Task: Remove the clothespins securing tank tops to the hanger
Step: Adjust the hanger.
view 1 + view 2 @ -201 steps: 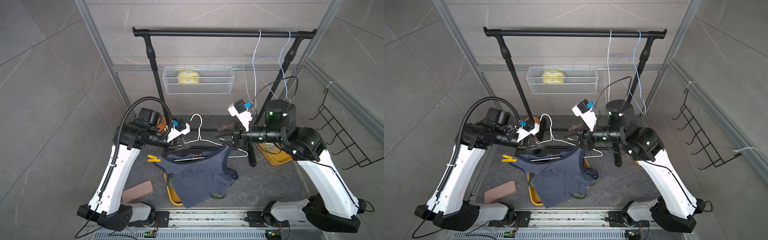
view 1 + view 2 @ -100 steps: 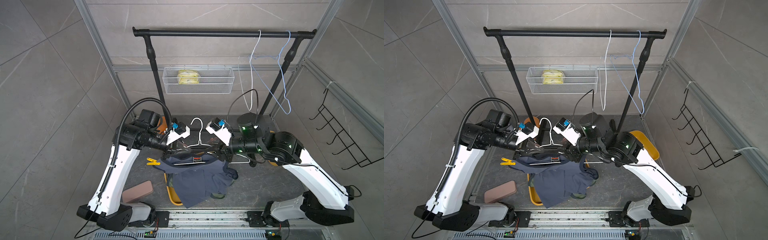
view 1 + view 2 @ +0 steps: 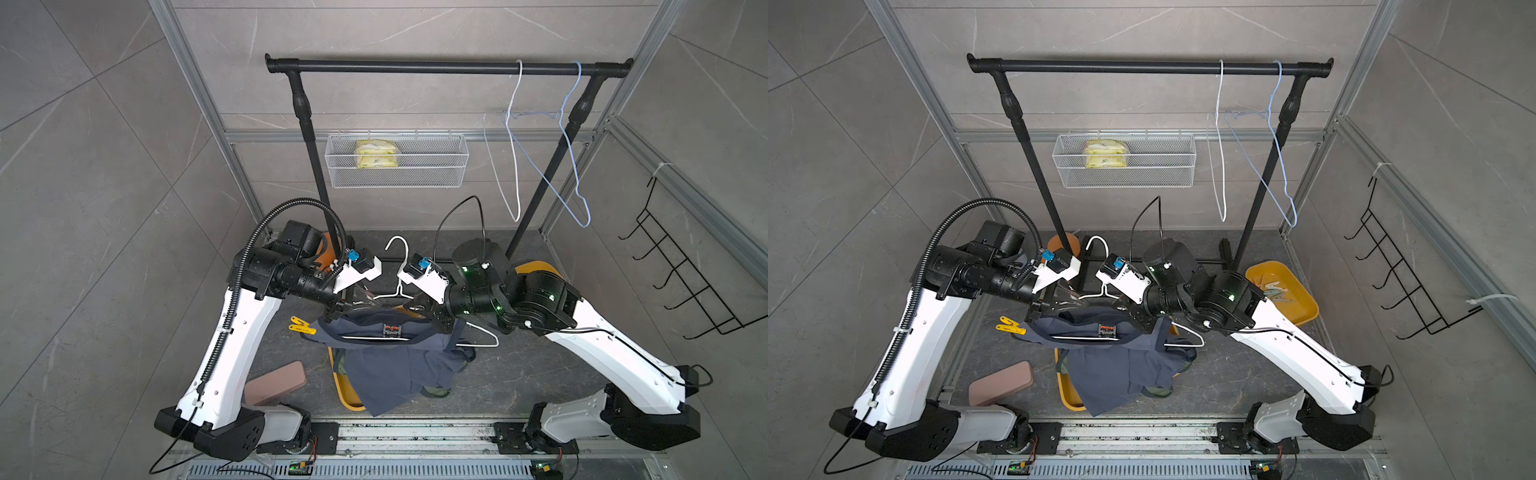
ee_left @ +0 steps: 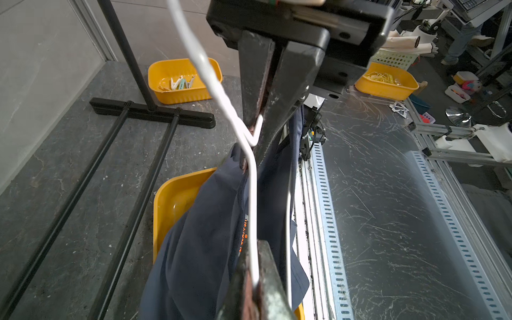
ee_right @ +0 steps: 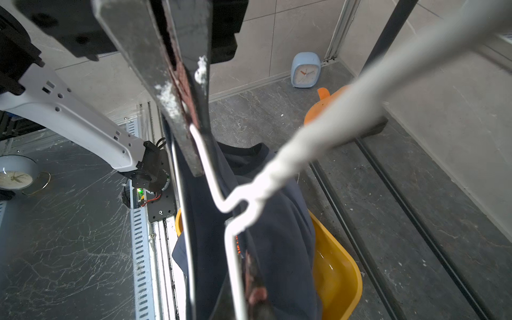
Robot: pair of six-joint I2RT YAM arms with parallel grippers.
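A white wire hanger (image 3: 400, 286) carries a slate blue tank top (image 3: 395, 374) that droops into a yellow tray (image 3: 344, 392). My left gripper (image 3: 337, 309) is shut on the hanger's left shoulder; its own view shows the wire pinched between its fingers (image 4: 253, 288). The right gripper (image 3: 436, 318) is shut on the hanger's other shoulder wire (image 5: 235, 271). One yellow clothespin (image 3: 302, 325) is clipped at the hanger's left end. No other clothespin shows on the hanger itself. A bit of olive cloth (image 3: 434, 392) peeks out under the blue top.
A second yellow tray (image 3: 1304, 303) at the right holds several clothespins (image 3: 1277, 291). The black rack (image 3: 449, 66) carries a white hanger (image 3: 515, 145), a blue hanger (image 3: 575, 166). A wire basket (image 3: 397, 160) hangs behind. A brown pad (image 3: 276, 382) lies front left.
My right arm swung left from beside the right tray to the hanger and its jaws shut on the right shoulder wire. The left gripper kept its hold.
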